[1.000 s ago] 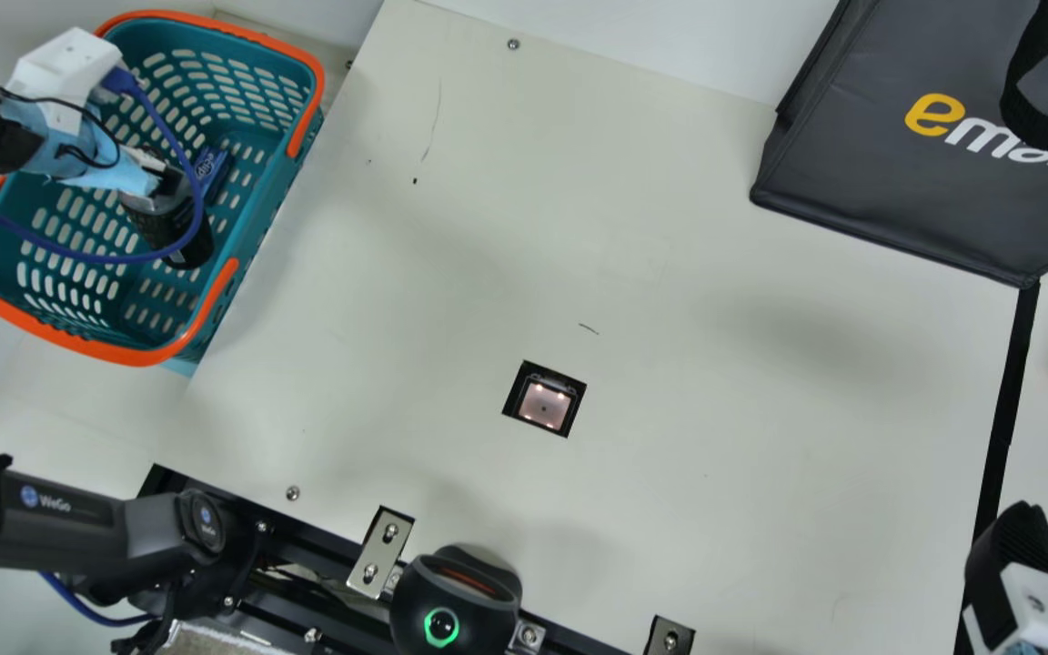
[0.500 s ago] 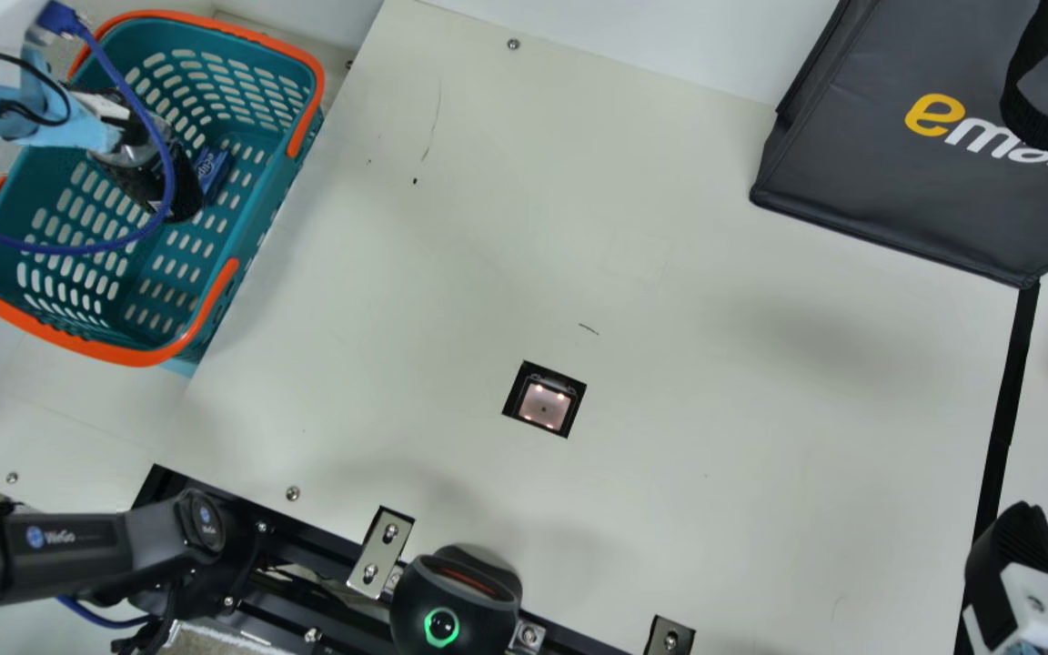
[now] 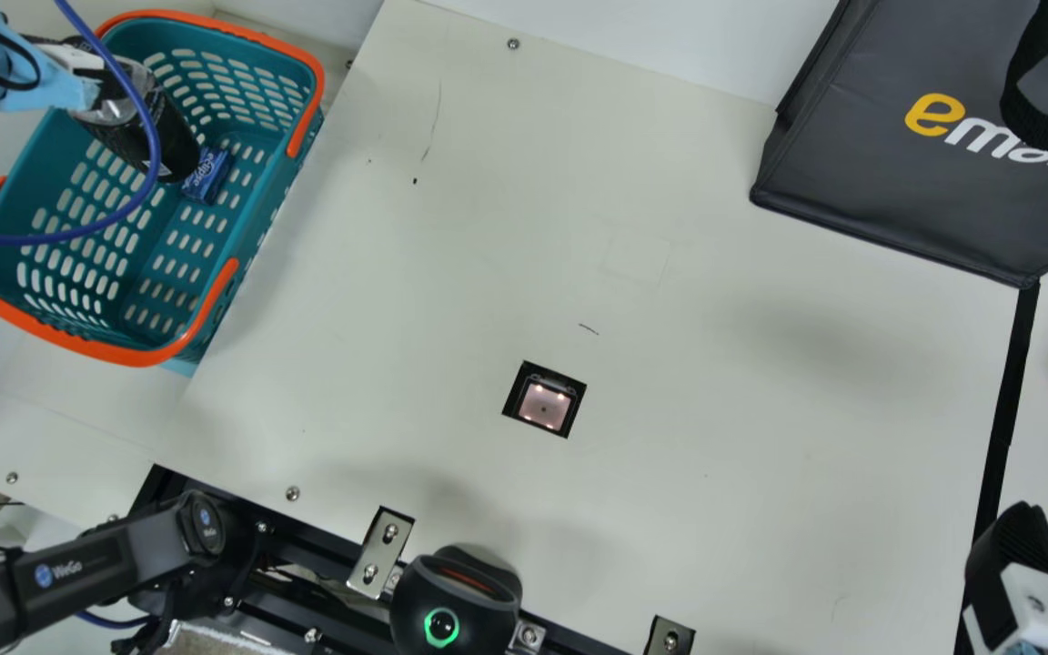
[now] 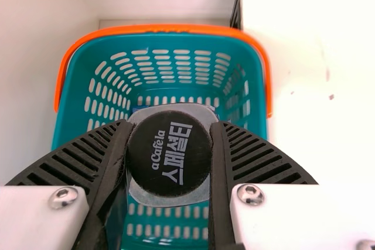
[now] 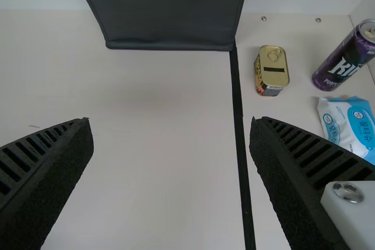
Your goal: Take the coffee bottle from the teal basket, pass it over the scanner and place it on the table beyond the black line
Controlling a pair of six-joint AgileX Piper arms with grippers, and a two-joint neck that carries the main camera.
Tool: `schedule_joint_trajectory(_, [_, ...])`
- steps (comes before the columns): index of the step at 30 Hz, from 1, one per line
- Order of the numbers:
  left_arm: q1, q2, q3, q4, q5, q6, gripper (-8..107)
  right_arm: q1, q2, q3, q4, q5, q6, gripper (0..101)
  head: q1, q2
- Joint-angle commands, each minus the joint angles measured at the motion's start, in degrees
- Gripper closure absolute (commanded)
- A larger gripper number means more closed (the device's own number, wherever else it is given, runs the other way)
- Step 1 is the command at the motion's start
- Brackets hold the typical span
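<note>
At the basket [image 3: 87, 348]: bottle [image 3: 174, 146], one, dark, gripped by its cap [image 4: 170, 153] end; base over the basket's interior. Whether it clears the rim, I cannot tell.
Left tool [image 4: 170, 126]: mine, closed about the bottle, one ribbed finger to each side of the cap.
Right tool [image 5: 171, 122]: wide apart, nothing between its fingers; beside the black line [image 3: 1006, 400], at main view's lower right.
Bottle axis: slanted in main view, cap end upper left, base lower right; my left wrist camera looks nearly along it, onto the cap.
Scanner [image 3: 544, 405]: set in the tabletop [image 3: 715, 273], well apart from the bottle, toward main view's right and lower edge, past the basket's side. The left arm is nearer the bottle; the black line lies farther right than the scanner.
Packet [image 3: 207, 175]: blue, in the basket, just beside the bottle's base in main view.
Change: against half a second ago, tool and bottle have shifted toward main view's upper left; more of the packet is uncovered. Right tool unmoved.
Next, my judgement: finish the lift, then carry across to the scanner.
Risk, likewise: the hanging base could catch the rim.
</note>
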State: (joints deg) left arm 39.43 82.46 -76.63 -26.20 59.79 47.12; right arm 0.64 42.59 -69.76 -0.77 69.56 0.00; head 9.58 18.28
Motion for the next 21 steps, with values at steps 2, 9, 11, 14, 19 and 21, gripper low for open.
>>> schedule_joint_trajectory(2, [-1.33, -1.40, -0.01, 0.71, 0.20, -6.19, 107, 0.00, 0.00, 0.00, 0.00, 0.00, 0.00, 6, -1.66, 0.14])
schedule_joint_trajectory(9, [-6.04, -4.94, 0.79, 3.29, 0.24, -17.63, 107, 0.00, 0.00, 0.00, 0.00, 0.00, 0.00, 6, -1.66, 0.14])
schedule_joint_trajectory(11, [-7.75, -6.02, 1.24, 4.22, 0.11, -20.68, 107, 0.00, 0.00, 0.00, 0.00, 0.00, 0.00, 6, -1.66, 0.14])
schedule_joint_trajectory(14, [-10.69, -7.60, 2.03, 5.81, -0.06, -25.03, 107, 0.00, 0.00, 0.00, 0.00, 0.00, 0.00, 6, -1.66, 0.14])
schedule_joint_trajectory(19, [-16.24, -10.22, 3.78, 8.74, -0.61, -31.46, 107, 0.00, 0.00, 0.00, 0.00, 0.00, 0.00, 6, -1.66, 0.14])
schedule_joint_trajectory(21, [-18.77, -11.22, 4.59, 10.13, -0.93, -34.02, 107, 0.00, 0.00, 0.00, 0.00, 0.00, 0.00, 6, -1.66, 0.14])
